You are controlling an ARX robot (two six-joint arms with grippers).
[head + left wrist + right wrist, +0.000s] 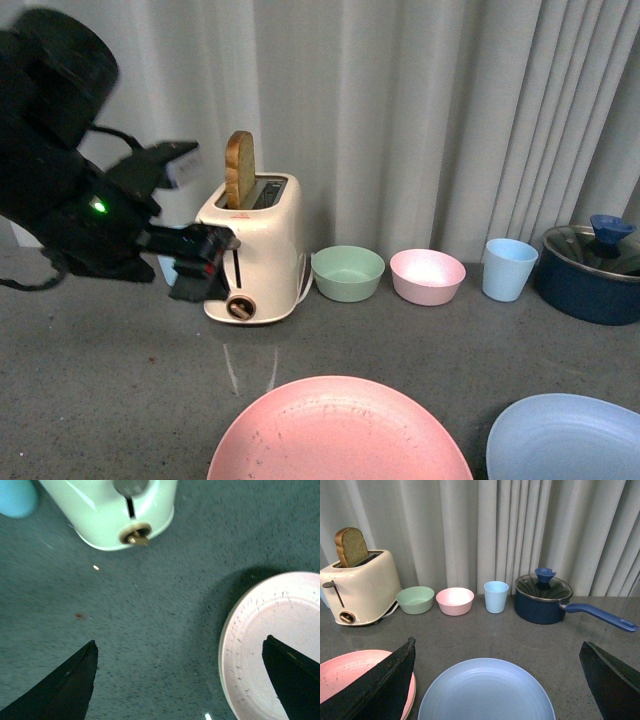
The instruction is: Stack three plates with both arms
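**Two plates within reach, the third out of sight**

My left claw (200, 262) hangs at 9 o'clock in the front view, above the table (100, 400) and in front of the toaster (255, 250). Its fingers are spread wide and carry nothing. Its own camera shows the speckled pink plate (270, 650) under one fingertip, with bare table under the other.

In the front view the pink plate lies flat at 6 o'clock. The blue plate (565, 440) lies near it at 5 o'clock, not touching. I see no cream plate anywhere.

My right claw (498, 644) is spread just as wide and is also empty, poised on the near side of the blue plate.

I judge both plates stiff and fairly light. The matte finish should resist slipping. The hard part is the rim, which is shallow and sits close to the table, so a finger has little room to get under it. I would pinch the near edge, one finger under the lip and one on top, and lift level, because a plate held by one edge will want to droop.
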